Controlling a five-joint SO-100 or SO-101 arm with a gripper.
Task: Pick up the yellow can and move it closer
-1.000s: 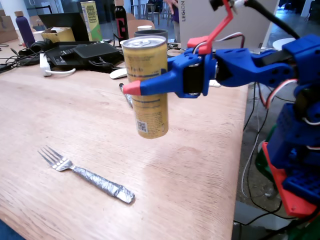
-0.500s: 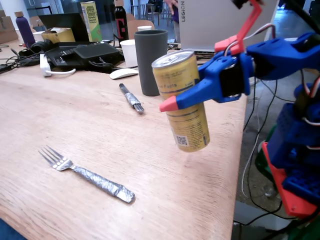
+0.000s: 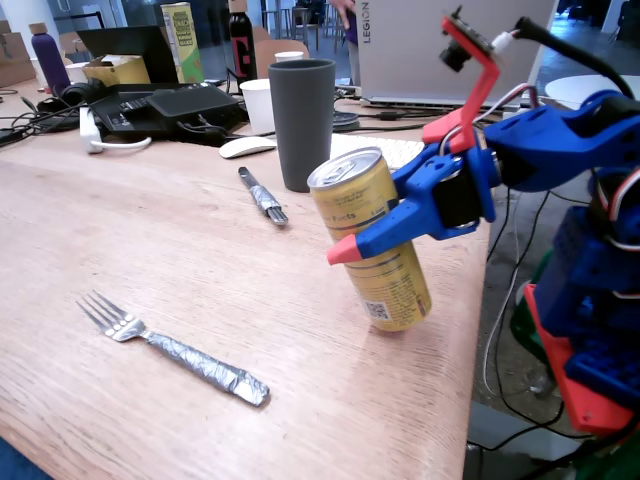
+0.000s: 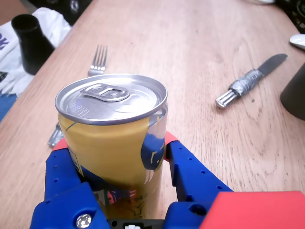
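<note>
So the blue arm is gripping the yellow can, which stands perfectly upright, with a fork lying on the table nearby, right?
Not quite. The yellow can is not upright: the fixed view shows it tilted, its top leaning toward the left of the picture. The rest holds: the gripper has its jaws closed on the can, and the fork lies on the table nearby.

Arm reaching in from right of the fixed view, gripper [image 3: 352, 247] clamped.

Blue arm enters from right edge, forearm angled down-left to centre frame. Jaws closed around the yellow can [image 3: 373, 243], which tilts top-left; red-tipped finger crosses its front, far finger hidden. Red camera bracket sticks up at upper right. Wrist view: blue fingers [image 4: 188, 164] hug both sides at bottom of frame. Can base looks grounded, hard to confirm.
</note>
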